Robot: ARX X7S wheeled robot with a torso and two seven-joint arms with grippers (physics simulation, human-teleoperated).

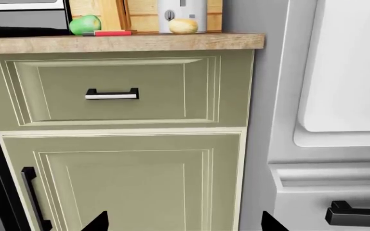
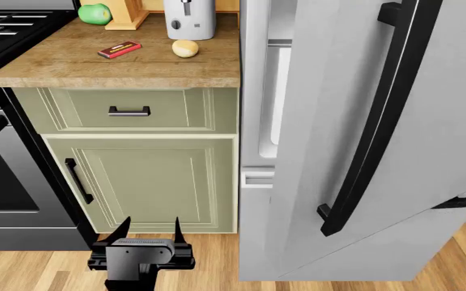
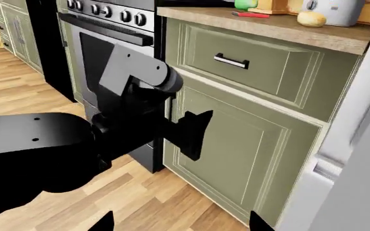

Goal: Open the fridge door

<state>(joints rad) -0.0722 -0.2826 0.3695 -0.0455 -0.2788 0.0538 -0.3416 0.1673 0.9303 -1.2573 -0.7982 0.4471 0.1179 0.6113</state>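
Beside green cabinet [image 2: 148,182] — fridge door [image 2: 427,121] ajar, handle [image 2: 375,115] near-vertical.

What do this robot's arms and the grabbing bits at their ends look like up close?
The left end effector is matte black: a boxy body with a grey panel on top and two pointed, fin-shaped fingers. In the right wrist view the left arm has a black block-shaped link with a rounded joint, the rest black with small screw holes. No cables or markings show. Of the right end effector, only two black tips show.
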